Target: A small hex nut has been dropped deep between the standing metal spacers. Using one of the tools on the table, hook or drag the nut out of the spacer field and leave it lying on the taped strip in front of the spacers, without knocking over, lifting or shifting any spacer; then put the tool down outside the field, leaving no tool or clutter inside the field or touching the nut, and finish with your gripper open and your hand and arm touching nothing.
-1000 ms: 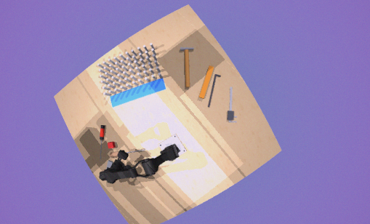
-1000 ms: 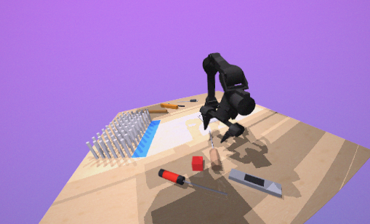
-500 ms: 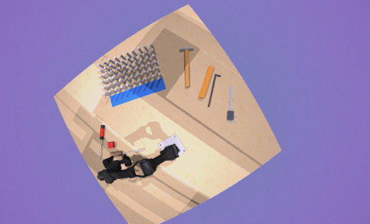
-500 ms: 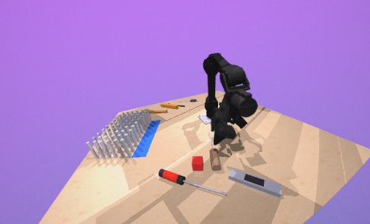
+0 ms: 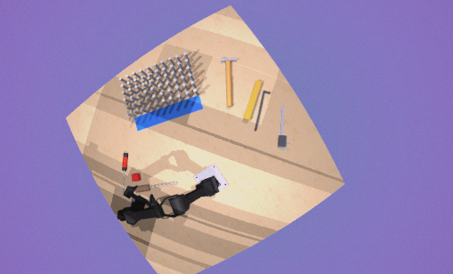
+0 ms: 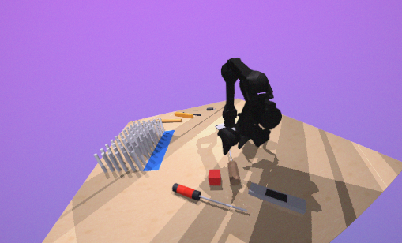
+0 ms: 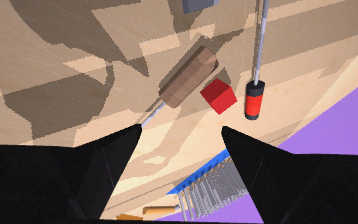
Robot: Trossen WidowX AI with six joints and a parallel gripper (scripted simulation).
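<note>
The metal spacers [image 5: 161, 82] [image 6: 130, 147] stand in a dense field; the blue taped strip [image 5: 169, 114] [image 6: 157, 160] [image 7: 200, 173] lies along their front. I cannot make out the nut among them. My gripper [image 5: 141, 197] [image 6: 233, 149] [image 7: 181, 128] is open and empty, above the table near the wooden-handled tool [image 5: 141, 189] [image 6: 234, 172] [image 7: 188, 77]. That tool lies flat; its thin shank runs under the left finger in the wrist view, so its tip is hidden there. A red and black screwdriver [image 5: 125, 161] [image 6: 187, 192] [image 7: 253, 103] lies nearby.
A red cube [image 5: 136, 177] [image 6: 215, 177] [image 7: 219, 96] sits between the two handles. A grey box [image 6: 297, 203] [image 7: 200, 5] lies near them. A hammer [image 5: 229, 84], yellow tool [image 5: 253, 100], hex key [image 5: 260, 111] and caliper-like tool [image 5: 282, 141] lie right of the field in the top view.
</note>
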